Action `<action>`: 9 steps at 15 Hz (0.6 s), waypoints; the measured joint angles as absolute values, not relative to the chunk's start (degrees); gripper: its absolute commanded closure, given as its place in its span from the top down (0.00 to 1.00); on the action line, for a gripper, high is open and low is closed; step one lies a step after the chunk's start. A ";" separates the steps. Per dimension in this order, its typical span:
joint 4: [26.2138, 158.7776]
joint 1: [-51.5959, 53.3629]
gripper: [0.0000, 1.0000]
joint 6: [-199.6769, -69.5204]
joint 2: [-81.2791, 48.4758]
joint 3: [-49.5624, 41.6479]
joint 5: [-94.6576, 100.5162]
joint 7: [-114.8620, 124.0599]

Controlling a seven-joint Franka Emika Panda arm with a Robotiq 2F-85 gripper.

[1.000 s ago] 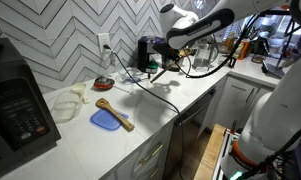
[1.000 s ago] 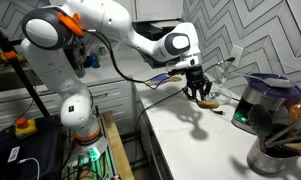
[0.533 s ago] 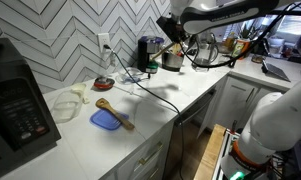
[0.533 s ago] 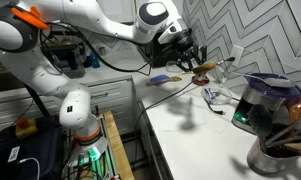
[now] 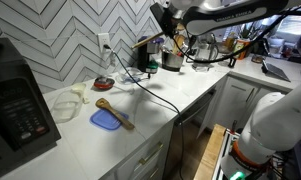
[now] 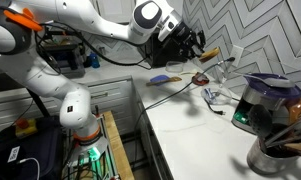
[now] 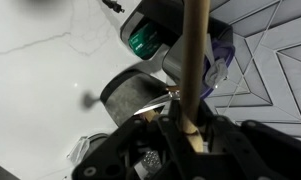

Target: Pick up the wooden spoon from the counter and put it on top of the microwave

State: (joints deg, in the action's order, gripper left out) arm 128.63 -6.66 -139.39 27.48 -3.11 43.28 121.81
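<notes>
High over one end of the surface (image 5: 165,100), with gripper (image 6: 194,46) clenched on the wooden spoon (image 6: 211,51): mid-carry. Next, probably: swing to the microwave (image 5: 15,100) at the opposite end, lower onto its top.

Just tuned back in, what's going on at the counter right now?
The gripper is shut on the wooden spoon and holds it in the air above the counter. The microwave stands at the other end of the counter, and the spoon is not yet on top of it. A shorter, darker spoon lies on the counter across a blue lid.
</notes>
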 measured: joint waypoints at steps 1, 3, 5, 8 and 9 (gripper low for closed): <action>128.79 -6.66 0.22 -139.92 27.08 -3.26 43.13 121.81; 128.84 -6.63 0.05 -140.11 26.92 -3.34 42.95 121.78; 128.84 -6.95 0.05 -140.11 26.93 -3.01 42.85 121.71; 128.38 -6.94 0.05 -145.33 26.68 -2.61 36.64 120.53; 127.60 -6.69 0.05 -147.33 26.50 -2.59 33.44 119.19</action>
State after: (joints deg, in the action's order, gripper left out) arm 127.60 -6.69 -147.33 26.50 -2.59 33.44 119.19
